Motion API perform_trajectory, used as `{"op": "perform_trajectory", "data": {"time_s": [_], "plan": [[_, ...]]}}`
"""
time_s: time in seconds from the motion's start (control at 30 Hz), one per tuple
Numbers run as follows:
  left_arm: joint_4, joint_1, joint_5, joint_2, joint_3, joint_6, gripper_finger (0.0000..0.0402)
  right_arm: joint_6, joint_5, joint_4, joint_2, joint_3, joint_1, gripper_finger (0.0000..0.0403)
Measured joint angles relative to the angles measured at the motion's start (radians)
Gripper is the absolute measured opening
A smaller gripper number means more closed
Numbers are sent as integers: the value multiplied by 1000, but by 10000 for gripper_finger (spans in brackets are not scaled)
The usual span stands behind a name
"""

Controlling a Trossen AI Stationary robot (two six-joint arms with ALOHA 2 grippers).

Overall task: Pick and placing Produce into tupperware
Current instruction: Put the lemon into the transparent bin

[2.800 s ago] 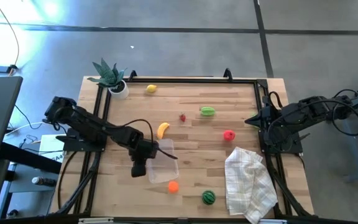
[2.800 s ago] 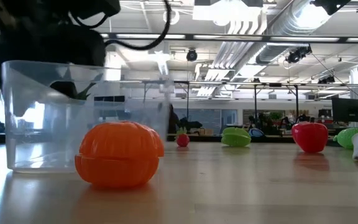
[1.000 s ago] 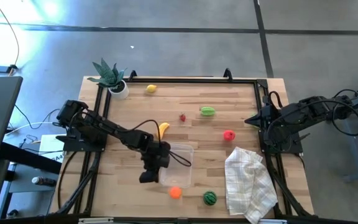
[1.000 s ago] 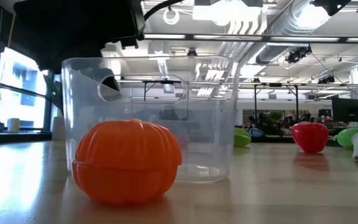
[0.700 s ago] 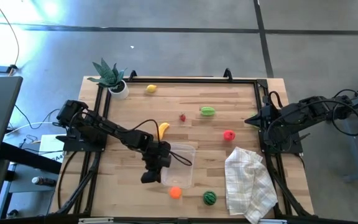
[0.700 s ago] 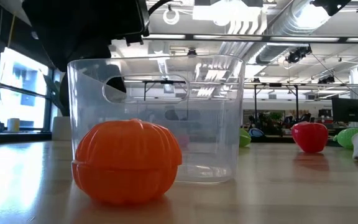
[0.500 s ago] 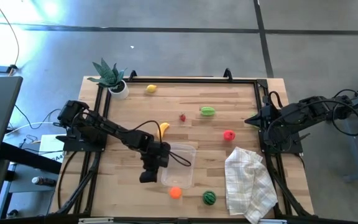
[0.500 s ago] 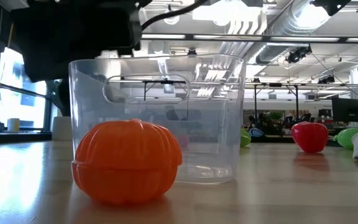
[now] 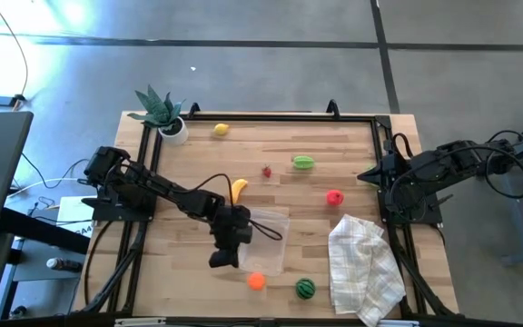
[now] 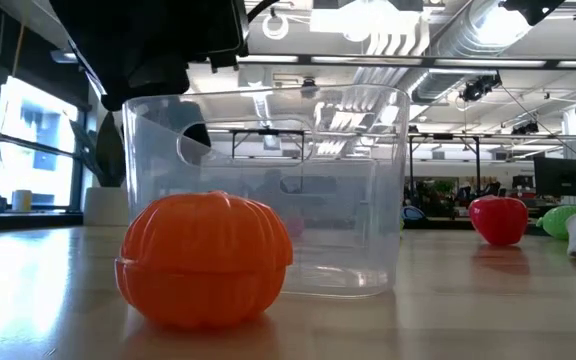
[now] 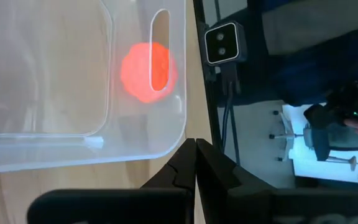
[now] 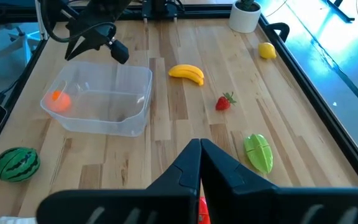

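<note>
The clear tupperware (image 9: 269,243) stands on its bottom near the table's front, with nothing inside. Just in front of it lies an orange toy (image 9: 257,281), which the left wrist view shows through the tub's near wall (image 11: 143,70). My left gripper (image 9: 232,260) is shut at the tub's near left corner. Other produce lies loose: a banana (image 9: 238,189), a lemon (image 9: 222,130), a small red piece (image 9: 267,171), a green piece (image 9: 303,163), a red fruit (image 9: 334,197) and a watermelon (image 9: 306,289). My right gripper (image 12: 199,144) is shut with nothing in it, raised at the table's right edge. My left gripper's shut fingertips (image 11: 191,152) meet the outside of the tub's rim at its near left corner (image 11: 180,137). They come from the table's left, slanting down. The tub stays upright with its bottom on the table.
A crumpled white checked cloth (image 9: 363,268) lies at the near right. A spiky potted plant (image 9: 162,113) stands at the far left corner. A black rail (image 9: 261,113) frames the tabletop, and a small camera (image 11: 222,43) sits at the near edge close to the orange toy.
The tupperware has slid a little toward the table's right edge, staying upright on the table. My shut left gripper has stayed at its near left corner. The orange toy has shifted a little toward the table's front and right.
</note>
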Motion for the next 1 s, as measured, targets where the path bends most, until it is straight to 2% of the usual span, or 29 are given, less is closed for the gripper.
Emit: {"op": "perform_trajectory", "data": {"time_s": [0.23,0.53,0.67,0.83,1.0], "plan": [[22,0,-11,0,0,-8,1,0,0,0,0,0,0,0],[1,0,28,-7,0,34,1,4,0,0,0,0,0,0],[-2,1,23,-47,1,38,1,5,0,0,0,0,0,0],[-14,41,-53,-154,0,60,1,7,0,1,0,0,0,0],[-122,144,-213,-348,1,185,1,8,0,8,0,0,0,0]]}}
